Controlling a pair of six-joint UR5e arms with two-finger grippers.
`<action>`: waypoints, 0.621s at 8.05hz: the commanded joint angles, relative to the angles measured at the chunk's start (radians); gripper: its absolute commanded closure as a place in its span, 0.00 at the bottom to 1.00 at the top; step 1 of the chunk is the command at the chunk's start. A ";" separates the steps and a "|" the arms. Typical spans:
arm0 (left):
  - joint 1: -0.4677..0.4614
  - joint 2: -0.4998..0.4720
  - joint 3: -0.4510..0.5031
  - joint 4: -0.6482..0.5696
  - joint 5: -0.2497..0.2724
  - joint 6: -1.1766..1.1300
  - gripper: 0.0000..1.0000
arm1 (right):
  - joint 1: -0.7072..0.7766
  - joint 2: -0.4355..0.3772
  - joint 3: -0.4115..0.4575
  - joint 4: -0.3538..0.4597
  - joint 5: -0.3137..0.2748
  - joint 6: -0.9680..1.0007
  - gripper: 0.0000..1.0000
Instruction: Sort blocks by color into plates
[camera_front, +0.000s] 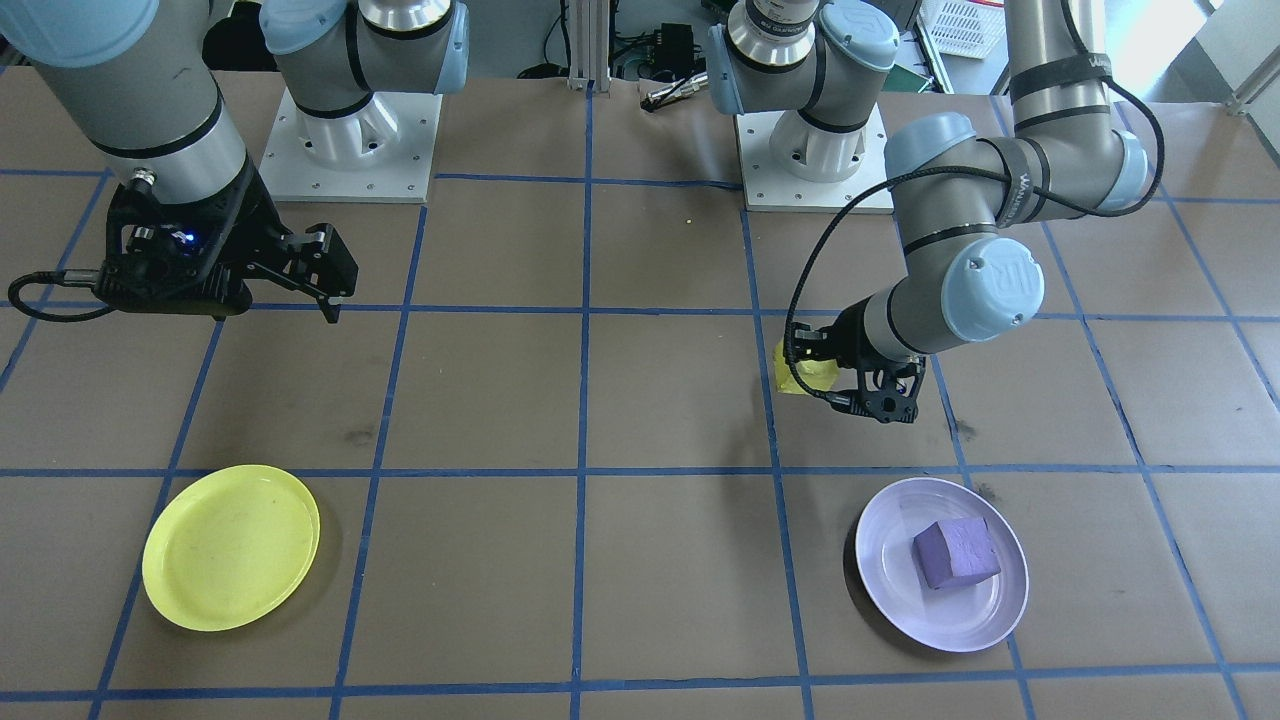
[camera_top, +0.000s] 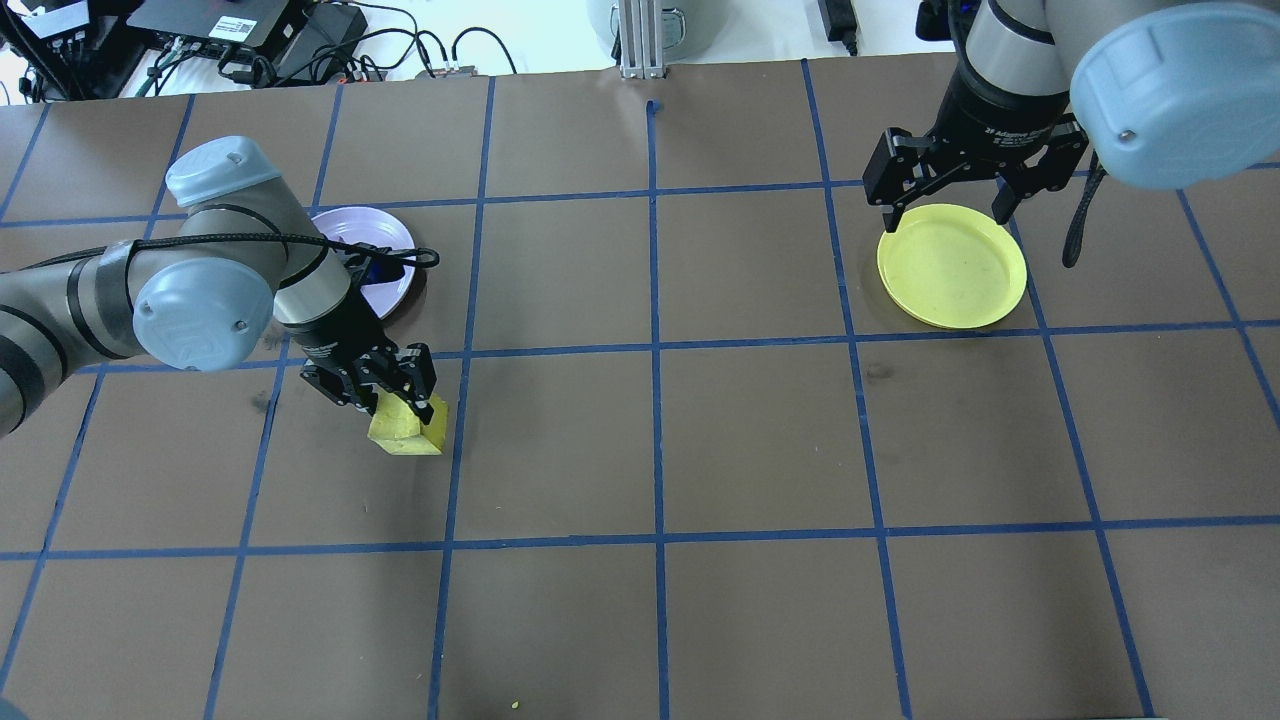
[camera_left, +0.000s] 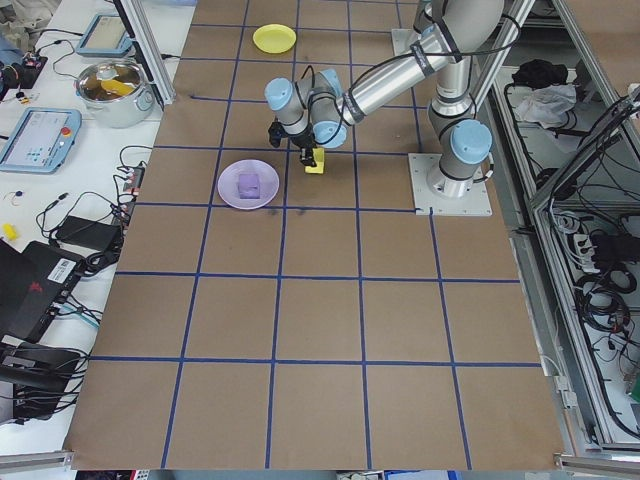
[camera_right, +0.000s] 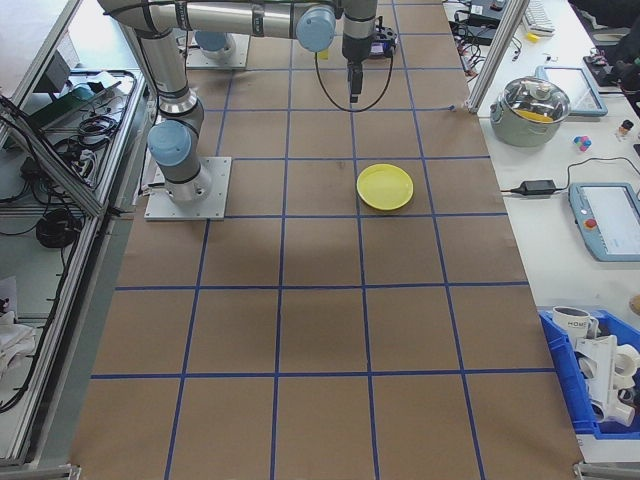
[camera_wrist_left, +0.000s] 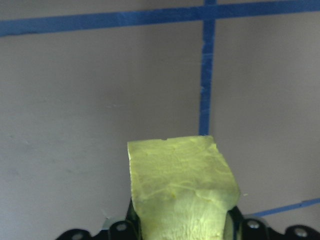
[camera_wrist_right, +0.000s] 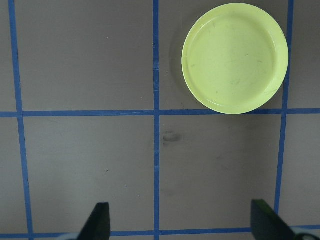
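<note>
My left gripper (camera_top: 404, 408) is shut on the yellow block (camera_top: 406, 430), held tilted and low over the brown table near a blue tape crossing. The left wrist view shows the yellow block (camera_wrist_left: 180, 185) wedged between the two fingers; whether it touches the table I cannot tell. The purple block (camera_front: 955, 553) lies in the lavender plate (camera_front: 900, 605), just beyond that arm. My right gripper (camera_top: 945, 216) hangs open and empty above bare table, well clear of the yellow plate (camera_top: 952, 268). That yellow plate (camera_wrist_right: 235, 57) holds nothing.
Blue tape lines divide the brown table into squares. The two white arm bases (camera_front: 350, 150) (camera_front: 815, 165) stand at the robot's edge. A steel pot (camera_right: 540, 105) and tablets sit on the side bench off the table.
</note>
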 joint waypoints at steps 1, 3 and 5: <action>-0.164 0.021 0.002 -0.036 -0.034 -0.193 0.83 | 0.000 0.000 -0.001 0.000 -0.003 -0.001 0.00; -0.320 -0.017 0.071 0.017 -0.044 -0.421 0.83 | -0.001 0.000 -0.003 0.005 -0.003 -0.055 0.00; -0.449 -0.105 0.219 0.027 -0.068 -0.638 0.83 | -0.002 0.000 -0.003 0.006 -0.004 -0.112 0.00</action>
